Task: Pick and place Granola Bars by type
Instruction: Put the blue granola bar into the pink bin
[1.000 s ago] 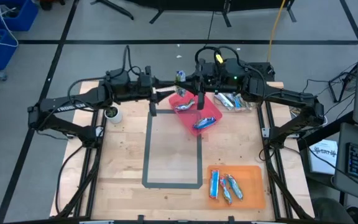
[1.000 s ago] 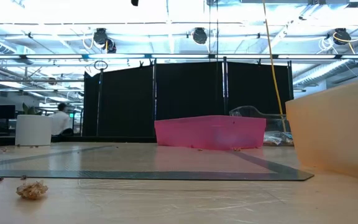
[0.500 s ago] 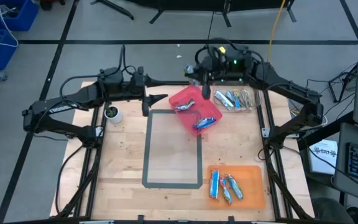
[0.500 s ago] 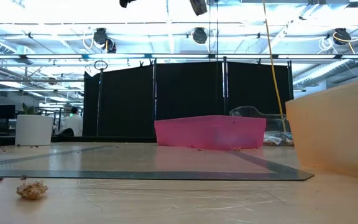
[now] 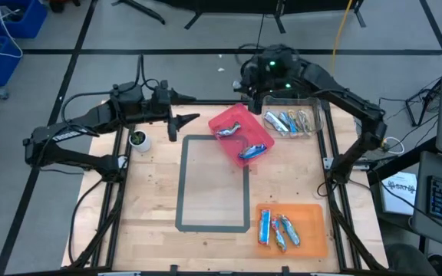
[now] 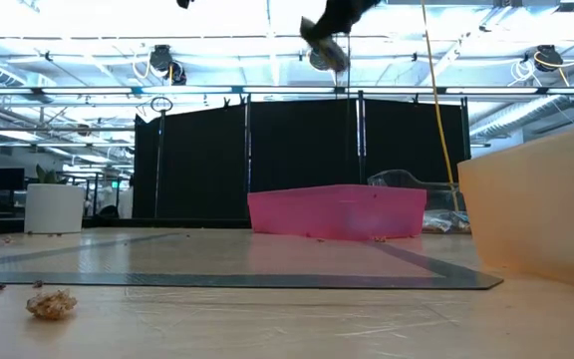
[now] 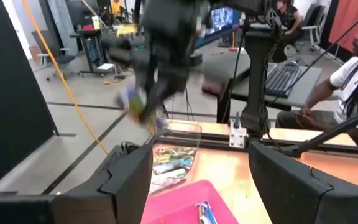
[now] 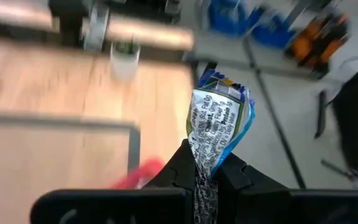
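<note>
From above, your right gripper (image 5: 249,98) sits past the far edge of the pink tray (image 5: 261,136), with the clear tray (image 5: 313,115) of loose bars just to its side. The left gripper (image 5: 183,123) waits beside the pink tray, fingers apart and holding nothing.

At table height the right gripper (image 6: 329,40) hangs high above the pink tray (image 6: 337,212). A drop from there could bounce out.

In your right wrist view the fingers are clamped on one end of a blue-and-silver bar (image 8: 217,127) (only the wrapper's crimp, it seems), so a quick swing may let it slip.

The left wrist view is blurred. The right arm's bar (image 7: 133,98) appears to hang off to the side of the clear tray (image 7: 176,147).
</note>
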